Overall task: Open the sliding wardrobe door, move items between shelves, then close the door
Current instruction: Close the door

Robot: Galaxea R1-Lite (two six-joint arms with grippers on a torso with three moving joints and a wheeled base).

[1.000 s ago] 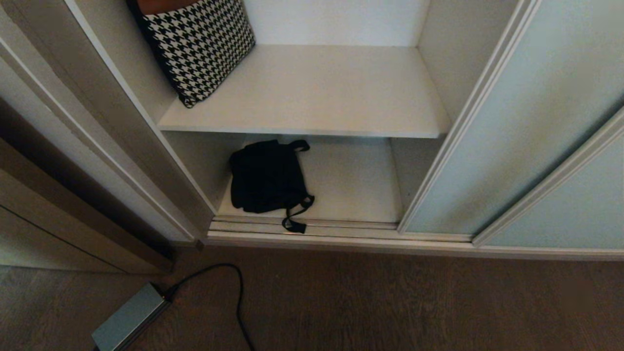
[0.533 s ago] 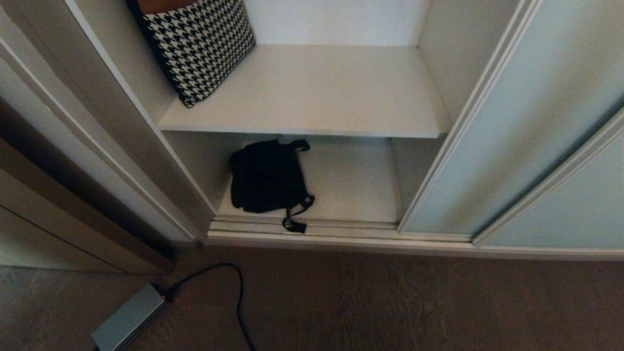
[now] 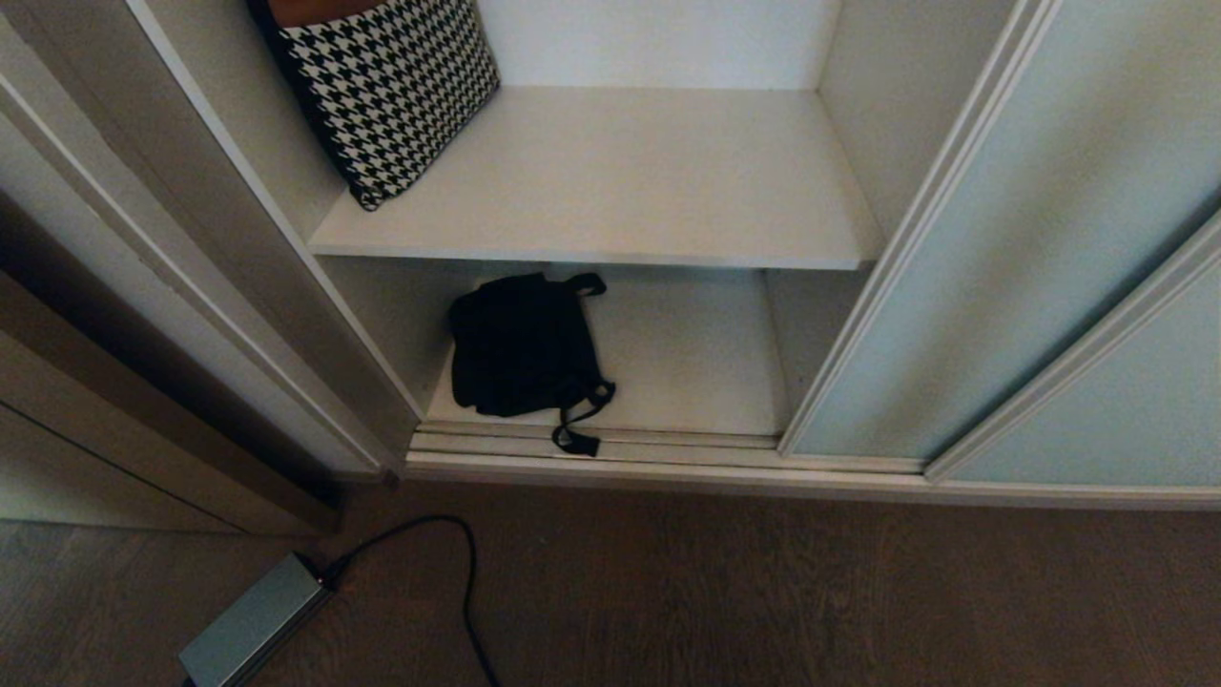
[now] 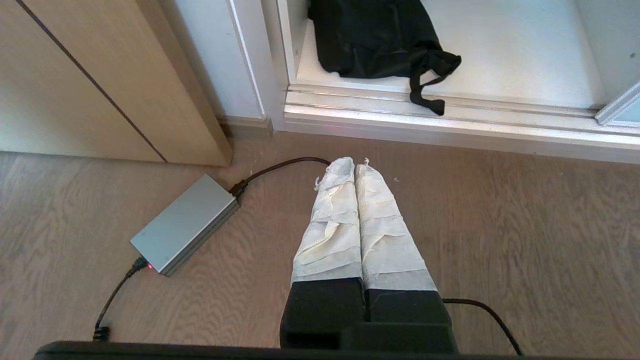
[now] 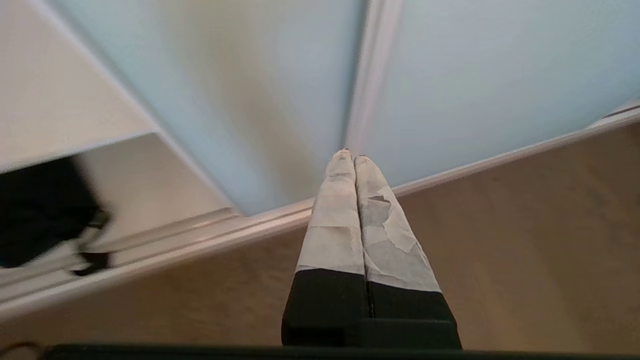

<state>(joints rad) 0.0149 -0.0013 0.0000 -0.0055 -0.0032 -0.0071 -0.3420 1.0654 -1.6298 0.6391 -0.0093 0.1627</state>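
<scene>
One black bag point(image 3: 523, 345), two shelves point(image 3: 610, 181)

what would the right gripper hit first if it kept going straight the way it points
Most likely the sliding wardrobe door: the right gripper, shut, points at its frosted glass by the off-white frame strip. Depth is unclear.

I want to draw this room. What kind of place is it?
Probably a bedroom, at an open wardrobe: white shelves behind a sliding glass door, a black bag and a checked cushion inside, wooden floor in front.
</scene>
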